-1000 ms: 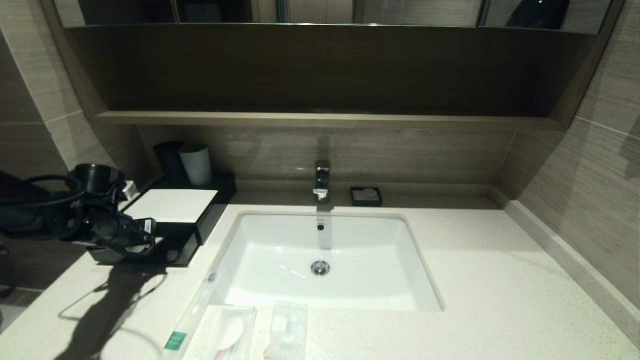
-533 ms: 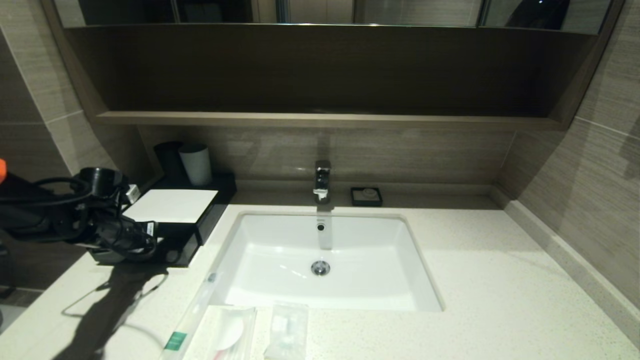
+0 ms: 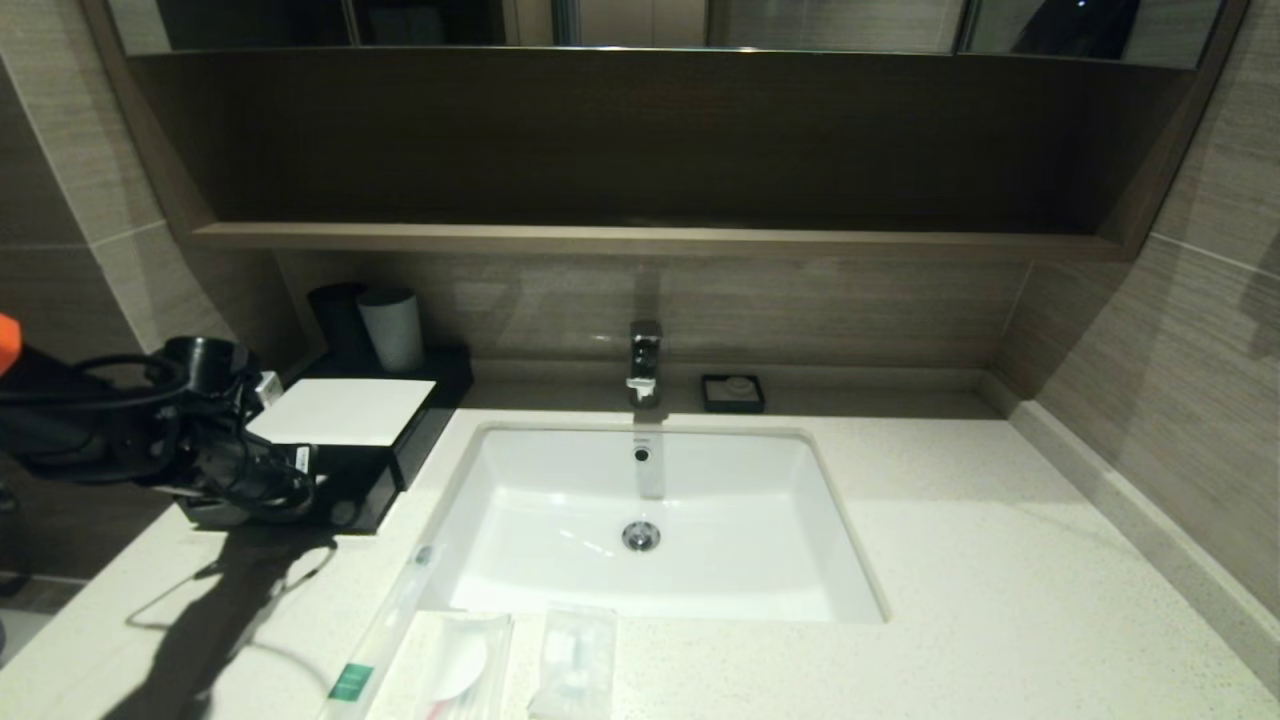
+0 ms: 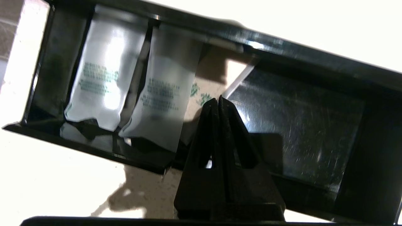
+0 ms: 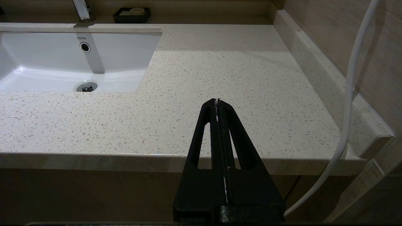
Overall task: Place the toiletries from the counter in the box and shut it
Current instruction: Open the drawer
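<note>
The black box with a white top panel stands at the back left of the counter, with its front drawer pulled out. My left gripper is shut and empty over the open drawer; its tips hover near two white sachets lying in the drawer. The toiletries lie at the counter's front edge: a long thin packet with a green label and two flat packets. My right gripper is shut and empty above the counter's right front edge, out of the head view.
A white sink basin with a chrome faucet fills the middle. A grey cup and a dark cup stand behind the box. A small black dish sits by the back wall. A white cable hangs at the right.
My left arm has barely moved over the open drawer. Nothing else has moved.
</note>
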Tool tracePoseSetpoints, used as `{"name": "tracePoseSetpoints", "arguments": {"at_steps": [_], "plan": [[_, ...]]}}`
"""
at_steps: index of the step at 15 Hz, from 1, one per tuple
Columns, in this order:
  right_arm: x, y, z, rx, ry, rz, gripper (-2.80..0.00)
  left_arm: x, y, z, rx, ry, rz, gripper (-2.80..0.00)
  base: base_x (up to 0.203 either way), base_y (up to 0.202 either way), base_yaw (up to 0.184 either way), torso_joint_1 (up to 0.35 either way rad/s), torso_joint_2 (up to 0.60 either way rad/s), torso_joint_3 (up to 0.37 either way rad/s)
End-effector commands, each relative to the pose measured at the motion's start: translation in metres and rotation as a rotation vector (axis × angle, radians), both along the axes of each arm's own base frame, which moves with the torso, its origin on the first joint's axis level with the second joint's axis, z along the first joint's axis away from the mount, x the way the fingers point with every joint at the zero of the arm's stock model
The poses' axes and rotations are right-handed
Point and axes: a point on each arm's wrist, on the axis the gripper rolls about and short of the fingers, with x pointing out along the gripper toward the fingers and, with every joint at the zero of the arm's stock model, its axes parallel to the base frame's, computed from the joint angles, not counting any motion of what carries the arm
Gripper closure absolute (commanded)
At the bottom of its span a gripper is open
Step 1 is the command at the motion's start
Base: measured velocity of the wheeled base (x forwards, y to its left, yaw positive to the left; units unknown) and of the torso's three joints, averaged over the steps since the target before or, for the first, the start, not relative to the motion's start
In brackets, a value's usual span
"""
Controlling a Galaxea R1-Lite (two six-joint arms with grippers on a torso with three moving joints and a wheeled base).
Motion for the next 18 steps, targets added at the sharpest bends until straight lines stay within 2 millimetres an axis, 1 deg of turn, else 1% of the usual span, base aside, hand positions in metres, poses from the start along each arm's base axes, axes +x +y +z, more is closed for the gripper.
{"name": "tracePoseSetpoints", "arguments": {"at_steps": [1, 6, 18], "plan": [[0.0000, 0.0000, -0.0004, 0.000, 0.000, 0.001, 0.00, -0.0015, -0.0001, 0.0014, 0.000, 0.007, 0.000, 0.00, 0.000, 0.000, 0.000, 0.000, 0.00, 0.000], [0.0000, 0.0000, -0.0004, -0.001, 0.000, 0.001, 0.00, -0.0041, -0.0005, 0.0034, -0.006, 0.063, -0.002, 0.00, 0.000, 0.000, 0.000, 0.000, 0.00, 0.000], [0.0000, 0.0000, -0.0004, 0.000, 0.000, 0.001, 0.00, -0.0108, -0.0015, 0.0039, -0.011, 0.118, -0.002, 0.00, 0.000, 0.000, 0.000, 0.000, 0.00, 0.000]]}}
